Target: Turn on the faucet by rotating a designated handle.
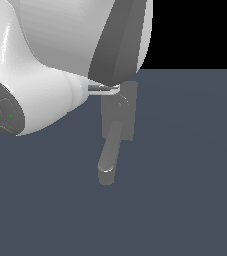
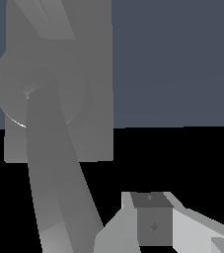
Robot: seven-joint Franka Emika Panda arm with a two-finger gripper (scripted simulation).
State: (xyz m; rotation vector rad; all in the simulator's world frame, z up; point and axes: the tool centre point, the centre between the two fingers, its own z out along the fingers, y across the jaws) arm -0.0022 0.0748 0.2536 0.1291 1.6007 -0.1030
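Note:
The grey faucet (image 1: 119, 112) stands mid-scene, its flat back plate (image 2: 91, 74) behind a round hub (image 2: 10, 84). A thick rounded spout (image 1: 108, 155) runs from the hub toward the camera. In the wrist view the handle runs down through the foreground. The handle (image 2: 52, 20) is a thin flat bar leaving the hub on the side opposite the spout. In the exterior view the arm hides it. My gripper (image 1: 106, 89) shows as a thin light tip at the plate's upper edge beside the hub. Its fingers (image 2: 153, 225) sit apart from the spout; their spacing is unclear.
The white-and-grey arm (image 1: 40, 55) fills the upper part of the exterior view's left and covers the faucet's top. A flat blue-grey floor (image 1: 185, 175) lies around the faucet, with black background behind.

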